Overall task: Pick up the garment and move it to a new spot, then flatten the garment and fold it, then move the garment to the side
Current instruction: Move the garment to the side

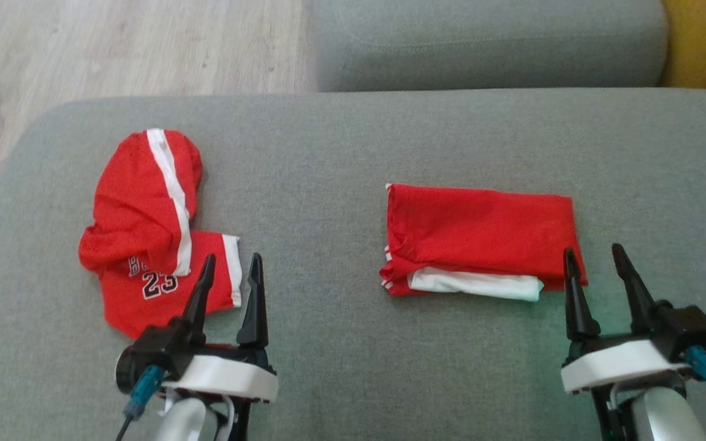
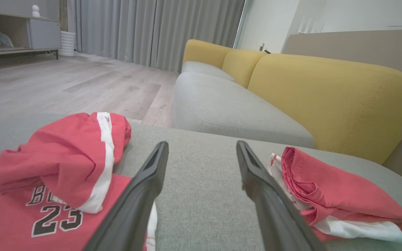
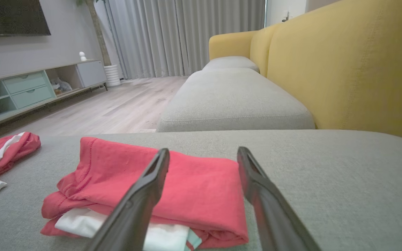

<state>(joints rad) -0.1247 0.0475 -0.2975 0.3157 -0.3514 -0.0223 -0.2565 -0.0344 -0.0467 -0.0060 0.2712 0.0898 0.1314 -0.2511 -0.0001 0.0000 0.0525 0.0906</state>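
Note:
A crumpled red garment [image 1: 151, 226] with white stripes and the number 23 lies on the grey cushion at the left; the left wrist view shows this crumpled garment [image 2: 58, 164] at its left. A folded red garment [image 1: 482, 233] with a white layer at its near edge lies right of centre, and this folded garment [image 3: 173, 188] also shows in the right wrist view. My left gripper [image 1: 232, 257] is open and empty, its fingertips just right of the crumpled garment's near corner. My right gripper [image 1: 593, 249] is open and empty at the folded garment's near right corner.
Both garments rest on a wide grey sofa cushion [image 1: 353, 153]. A second grey cushion [image 1: 488, 43] lies beyond it, with a yellow backrest [image 1: 705, 43] at the right. Wooden floor [image 1: 114, 49] lies past the cushion's far left edge.

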